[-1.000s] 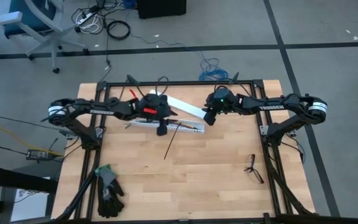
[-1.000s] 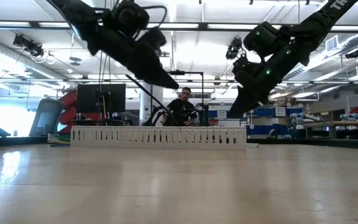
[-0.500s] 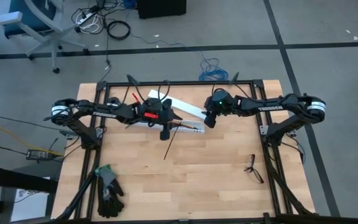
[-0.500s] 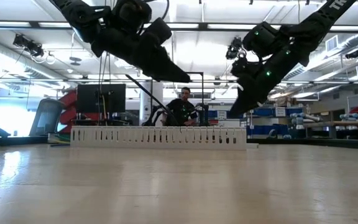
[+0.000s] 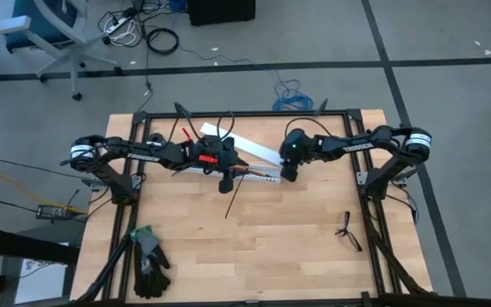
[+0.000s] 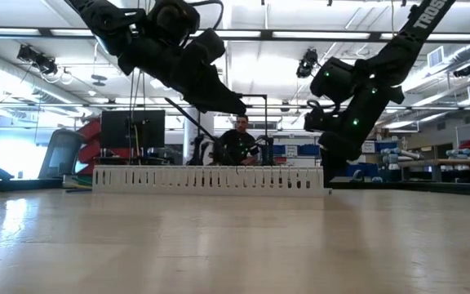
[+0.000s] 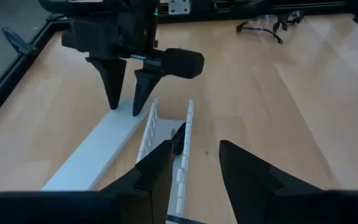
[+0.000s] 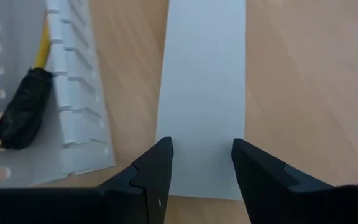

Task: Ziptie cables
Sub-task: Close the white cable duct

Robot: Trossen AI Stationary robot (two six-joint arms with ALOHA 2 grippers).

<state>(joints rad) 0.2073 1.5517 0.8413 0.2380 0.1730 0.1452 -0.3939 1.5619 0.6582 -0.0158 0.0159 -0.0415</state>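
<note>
1. My right gripper (image 8: 201, 165) hovers, fingers parted, over the flat white cover strip (image 8: 204, 81), frame centre.
2. My left gripper (image 7: 194, 168), fingers apart, empty, hangs above the slotted white duct (image 7: 166, 143).
3. The cables (image 5: 258, 174) apparently lie inside the duct; the ziptie (image 5: 233, 199) sticks up out of it, its free end in the air.

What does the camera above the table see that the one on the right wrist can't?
Only the high view shows the black ziptie, the gloves, the spectacles and the left gripper.

Only the right wrist view shows, close up, a dark cable end with a yellow wire lying in the slotted strip.

Both show the flat white strip, the wooden table and the right gripper, its fingers apart over the flat strip's end.
</note>
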